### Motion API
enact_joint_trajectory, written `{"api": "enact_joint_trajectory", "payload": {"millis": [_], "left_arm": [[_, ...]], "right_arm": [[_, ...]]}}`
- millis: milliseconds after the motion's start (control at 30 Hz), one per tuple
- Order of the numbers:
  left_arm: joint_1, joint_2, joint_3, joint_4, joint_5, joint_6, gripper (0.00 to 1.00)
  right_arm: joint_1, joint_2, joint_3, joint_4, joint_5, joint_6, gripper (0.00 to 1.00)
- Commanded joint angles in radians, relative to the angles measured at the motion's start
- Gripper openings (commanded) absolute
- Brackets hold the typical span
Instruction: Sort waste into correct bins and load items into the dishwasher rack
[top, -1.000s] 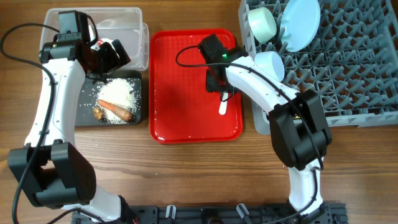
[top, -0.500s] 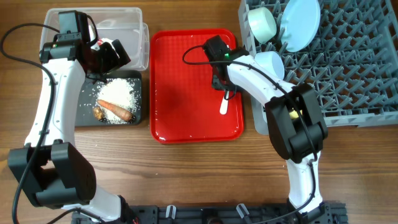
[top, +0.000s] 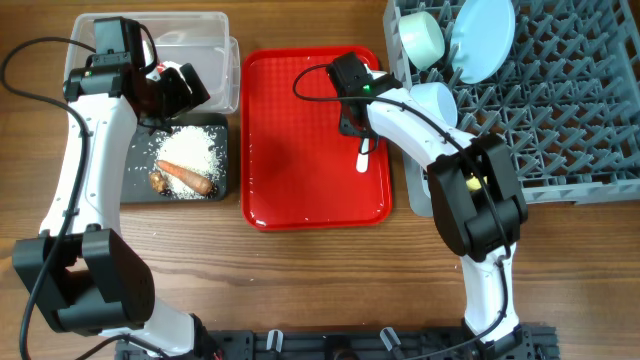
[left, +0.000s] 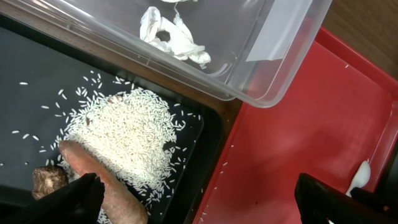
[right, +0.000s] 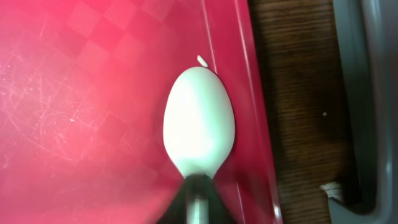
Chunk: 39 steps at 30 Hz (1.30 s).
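Note:
My right gripper (top: 359, 132) is shut on the handle of the white plastic spoon (top: 363, 161) at the right side of the red tray (top: 290, 150). In the right wrist view the spoon's bowl (right: 199, 130) lies just inside the tray's right edge, with the shut jaws (right: 198, 202) just below it. My left gripper (top: 180, 92) is open and empty over the near edge of the clear tub (top: 215, 25). The black tub (top: 225, 170) holds rice (left: 130, 137), the carrot-like stick (left: 102, 183) and the brown lump (left: 50, 180). Crumpled tissue (left: 171, 37) lies in the clear tub.
The grey dishwasher rack (top: 560, 100) stands at the right with the pale blue plate (top: 485, 35) and one bowl (top: 420, 38) upright in it; a second bowl (top: 437, 102) sits at its left edge. A strip of bare wood separates the tray from the rack.
My right gripper has shifted slightly right and away from the front edge, carrying the spoon with it. The left arm has not moved.

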Motion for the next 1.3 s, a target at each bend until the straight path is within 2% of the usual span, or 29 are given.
{"api": "enact_joint_trajectory", "payload": {"millis": [0, 333, 667, 767, 933, 1100, 1267], "left_arm": [[-0.002, -0.011, 0.004, 0.002, -0.006, 0.005, 1.0], [-0.002, -0.011, 0.004, 0.002, -0.006, 0.005, 1.0], [-0.002, -0.011, 0.004, 0.002, -0.006, 0.005, 1.0], [-0.002, -0.011, 0.004, 0.002, -0.006, 0.005, 1.0], [-0.002, -0.011, 0.004, 0.002, -0.006, 0.005, 1.0], [-0.002, -0.011, 0.004, 0.002, -0.006, 0.005, 1.0], [-0.002, -0.011, 0.004, 0.002, -0.006, 0.005, 1.0]], "right_arm": [[-0.012, 0.027, -0.008, -0.002, 0.026, -0.011, 0.5], [-0.025, 0.027, -0.008, 0.122, 0.028, -0.063, 0.52], [-0.025, 0.094, -0.009, 0.115, 0.001, -0.065, 0.47], [-0.025, 0.107, -0.009, 0.102, -0.002, -0.083, 0.39], [-0.025, 0.107, -0.009, 0.102, -0.018, -0.09, 0.11], [-0.025, 0.107, -0.009, 0.095, -0.034, -0.092, 0.04], [-0.025, 0.093, 0.004, 0.08, -0.092, -0.142, 0.05]]}}
